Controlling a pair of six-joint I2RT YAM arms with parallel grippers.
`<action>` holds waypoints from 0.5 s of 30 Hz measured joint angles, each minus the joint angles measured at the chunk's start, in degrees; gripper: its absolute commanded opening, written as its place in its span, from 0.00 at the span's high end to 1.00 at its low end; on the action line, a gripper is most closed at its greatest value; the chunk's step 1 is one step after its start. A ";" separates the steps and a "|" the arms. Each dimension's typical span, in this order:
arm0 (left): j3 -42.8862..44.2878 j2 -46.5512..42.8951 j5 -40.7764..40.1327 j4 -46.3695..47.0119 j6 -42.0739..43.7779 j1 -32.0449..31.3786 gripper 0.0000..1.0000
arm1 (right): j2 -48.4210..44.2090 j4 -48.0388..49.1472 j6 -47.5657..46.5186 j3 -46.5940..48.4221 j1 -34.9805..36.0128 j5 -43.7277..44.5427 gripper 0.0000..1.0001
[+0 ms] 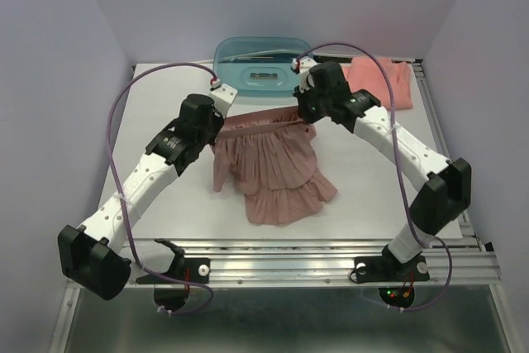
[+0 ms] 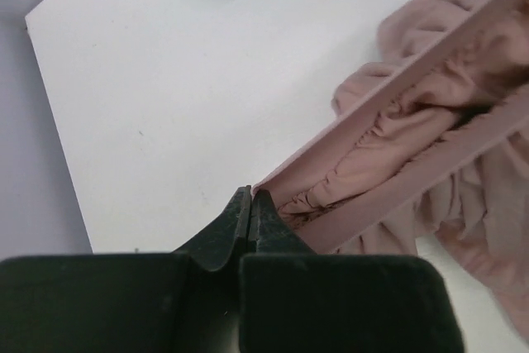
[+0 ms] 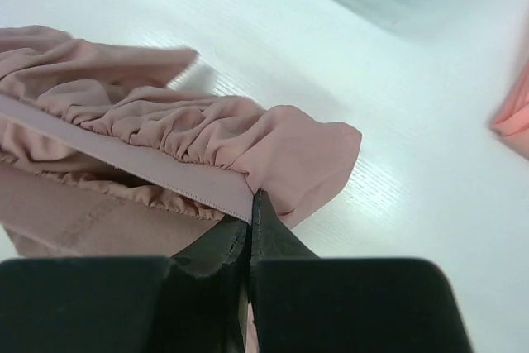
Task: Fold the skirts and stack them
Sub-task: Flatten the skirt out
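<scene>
Closest to me, the left gripper [image 2: 250, 201] has its 2 black fingers pressed together on one end of the mauve-pink skirt's [image 1: 273, 173] waistband [image 2: 388, 93]. The right gripper [image 3: 251, 207] pinches the other end the same way. The band is stretched between them in the middle of the table [image 1: 165, 113], and the pleated tiers trail toward the near edge.

I judge the job to be in its early part. This skirt is spread out and held, but not yet folded. The coral skirt [image 1: 384, 80] lies at the far right corner, well apart, with no gripper on it, and I cannot tell whether it is folded. Nothing is stacked.

I count 2 skirts, 2 arms and 1 teal tub [image 1: 260, 59] at the far edge.
</scene>
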 measured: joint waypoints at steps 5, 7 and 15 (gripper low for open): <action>8.24 5.77 5.42 -0.81 -6.29 7.80 1.00 | -7.87 0.39 -1.75 -0.31 -0.20 -1.64 0.99; 10.99 7.93 8.11 -0.98 -7.74 9.66 1.00 | -7.87 0.48 -3.50 0.59 -0.63 -2.62 0.99; 24.65 14.78 12.39 -0.68 -9.38 10.80 1.00 | -1.40 -0.92 -12.79 12.87 -5.14 -2.78 0.99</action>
